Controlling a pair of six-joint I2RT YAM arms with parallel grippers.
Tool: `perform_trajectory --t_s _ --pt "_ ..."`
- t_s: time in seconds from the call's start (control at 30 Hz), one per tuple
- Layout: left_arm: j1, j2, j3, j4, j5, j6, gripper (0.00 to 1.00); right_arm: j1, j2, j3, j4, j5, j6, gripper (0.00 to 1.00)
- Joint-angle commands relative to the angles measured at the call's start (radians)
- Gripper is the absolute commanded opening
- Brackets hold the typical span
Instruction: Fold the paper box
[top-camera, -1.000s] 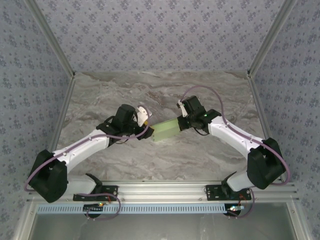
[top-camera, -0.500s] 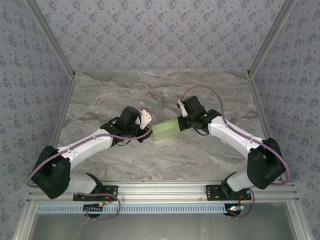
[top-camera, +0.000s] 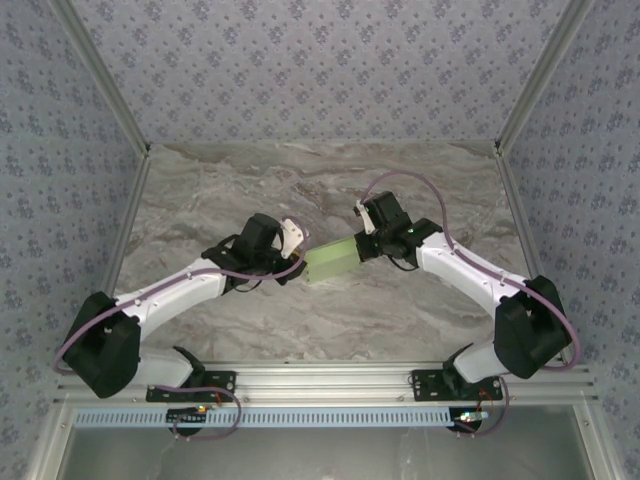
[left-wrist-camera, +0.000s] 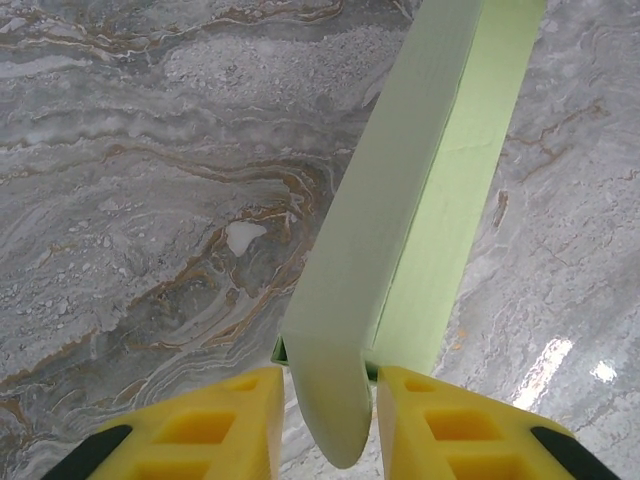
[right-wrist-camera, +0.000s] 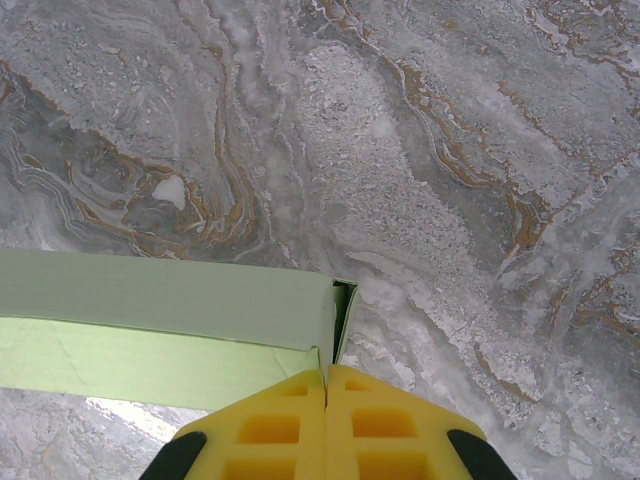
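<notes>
A long pale green card box (top-camera: 333, 259) sits at the middle of a grey marble table (top-camera: 250, 180). The right claw (right-wrist-camera: 327, 395) is pinched shut on its right end. The left claw (left-wrist-camera: 330, 410) is partly open, straddling the rounded flap at its left end.

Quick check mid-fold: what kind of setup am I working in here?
Likely an enclosed lab test cell: a marble-look tabletop, patterned screen walls on three sides, and an aluminium frame rail along the near edge.
</notes>
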Motion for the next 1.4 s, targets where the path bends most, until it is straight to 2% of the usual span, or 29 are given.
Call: perform_trajectory --t_s 0.0,0.1,0.23,0.5,0.73,0.83,1.1,1.37 --pt "-0.007 -0.04 0.022 0.01 -0.015 -0.009 0.3 0.006 -0.013 0.021 -0.047 0.011 0.01 0.01" --pt "-0.007 -0.049 0.019 0.015 -0.016 -0.008 0.28 0.006 -0.013 0.022 -0.049 0.011 0.008 0.01" --pt "-0.007 -0.042 0.019 0.015 -0.014 -0.006 0.21 0.006 -0.015 0.021 -0.05 0.013 0.008 0.01" --pt "-0.008 -0.01 0.024 0.01 -0.013 -0.001 0.16 0.006 -0.012 0.022 -0.047 0.01 0.008 0.01" --pt "-0.007 0.001 0.034 0.02 -0.024 -0.018 0.07 0.006 -0.016 0.026 -0.048 -0.002 0.014 0.01" --pt "-0.007 0.006 0.04 0.03 -0.046 -0.059 0.0 0.005 -0.023 0.021 -0.044 -0.003 0.028 0.01" --pt "-0.01 0.044 0.075 0.052 -0.135 -0.306 0.0 0.027 -0.038 -0.002 -0.021 0.025 0.082 0.01" --pt "-0.067 0.057 0.096 0.055 -0.242 -0.389 0.0 0.069 -0.047 -0.022 0.009 0.063 0.115 0.01"
